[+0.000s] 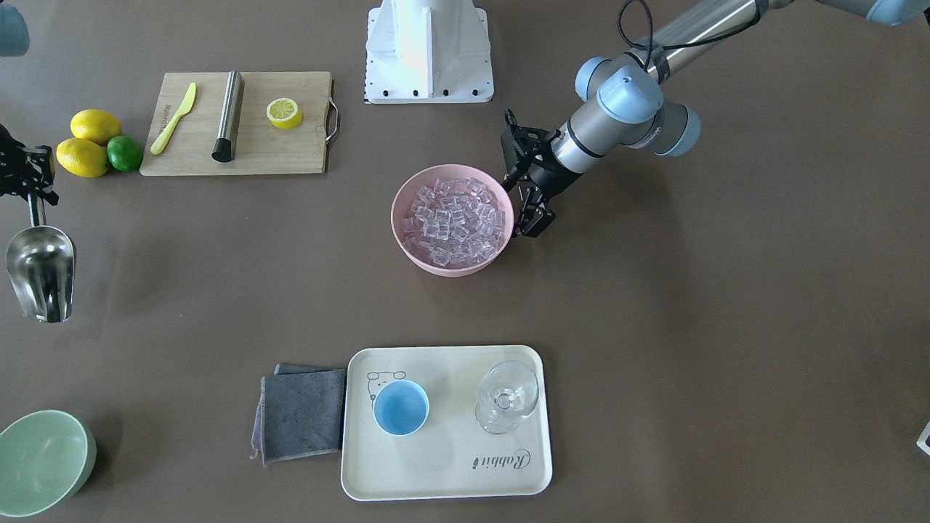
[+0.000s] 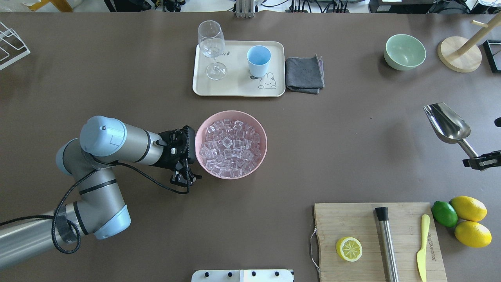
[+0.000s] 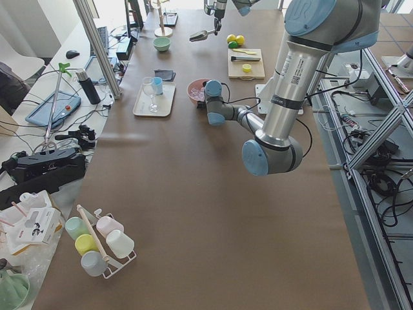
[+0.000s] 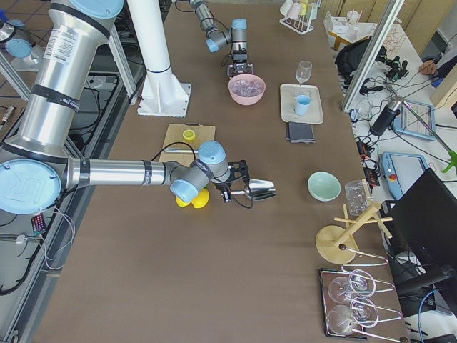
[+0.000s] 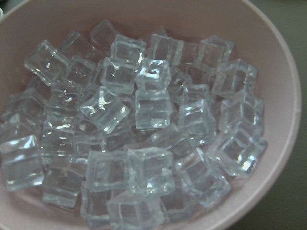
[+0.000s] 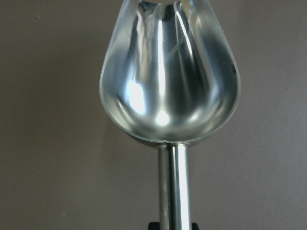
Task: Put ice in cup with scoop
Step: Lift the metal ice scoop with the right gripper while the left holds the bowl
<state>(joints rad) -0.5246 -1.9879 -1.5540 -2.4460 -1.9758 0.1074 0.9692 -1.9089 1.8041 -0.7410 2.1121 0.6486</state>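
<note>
Scoop (image 2: 448,123) handle clamped in right jaws; left jaws open.

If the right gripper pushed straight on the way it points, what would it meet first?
The right gripper leads with the scoop it holds; the green bowl is the first thing in that line. Held raised, the scoop may pass over it; depth is unclear.

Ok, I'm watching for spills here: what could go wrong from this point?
1. The left hand sits close by the rim of the pink bowl; the scoop might clip it on entry.
2. The ice is piled high, so digging may push cubes out.
3. The cup stands beside a stemmed glass; pouring could knock it.
</note>
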